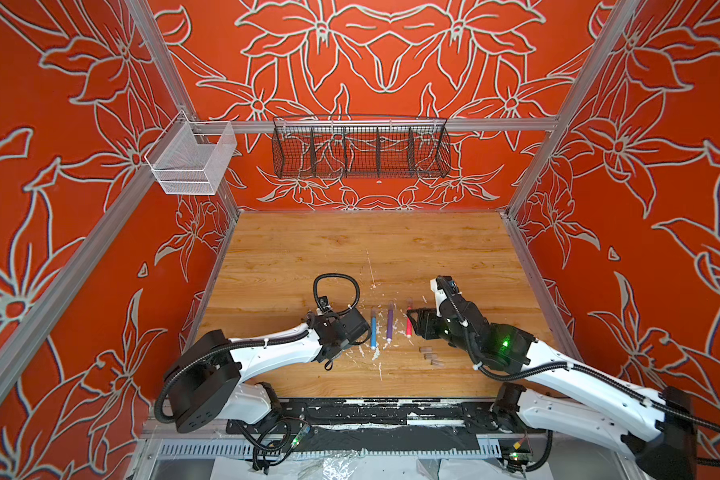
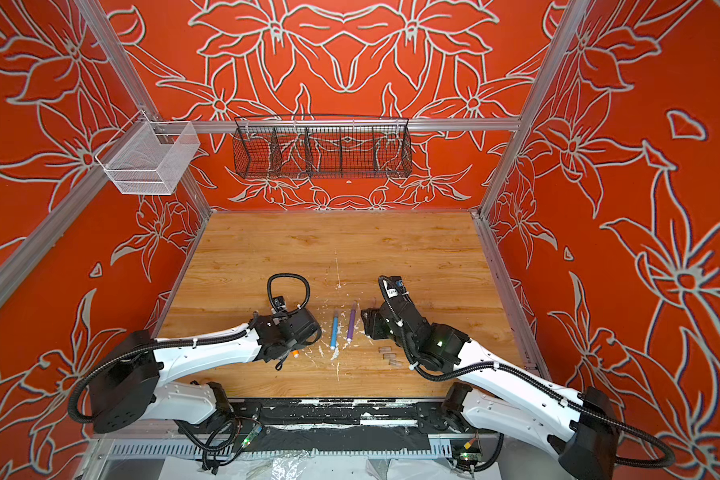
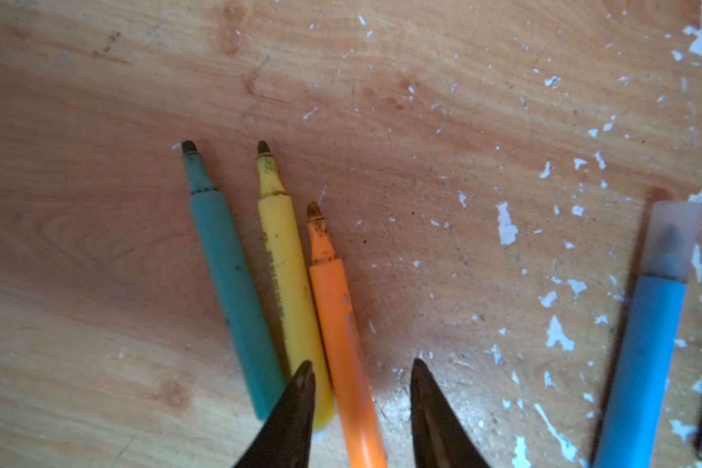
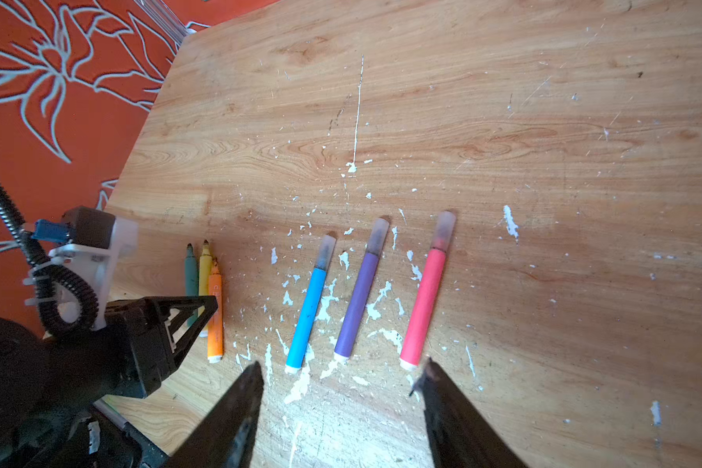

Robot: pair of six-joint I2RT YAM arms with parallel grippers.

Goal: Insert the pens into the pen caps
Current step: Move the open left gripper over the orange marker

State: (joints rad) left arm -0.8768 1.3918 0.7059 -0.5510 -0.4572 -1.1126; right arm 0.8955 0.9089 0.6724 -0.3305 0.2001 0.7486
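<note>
Find orange pen (image 3: 333, 308) uncapped, flat on bench (image 1: 350, 249), pressed against yellow pen (image 3: 284, 259). Green pen (image 3: 228, 267) just beside, all three bare tips pointing the same way. Count three more, capped, lying apart in a row between the two grippers: blue pen (image 4: 309, 308), purple pen (image 4: 359, 300), pink pen (image 4: 424, 300). Spot three loose pen caps (image 1: 430, 355) clustered near right arm (image 1: 558, 365), visible in both top views.

At left gripper (image 3: 359, 370): jaws spread, straddling orange pen well back from its tip, not pinching it. One jaw tip over yellow pen rather than in the seam between the two. At right gripper (image 4: 341, 364): jaws spread wide, empty, hovering above white ends of the capped pens.

Judge step in hand as pickup of orange pen, with roughly half the task done.

Risks from here:
- Jaw landing on yellow pen, with no seam to enter: riding up, or pinching both pens together.
- One-sided push rolling orange pen toward the open side.
- Grasp far from tip: wobble, poor aim at a small cap.
- Caps light and round: likely to skid or roll at first touch.
</note>
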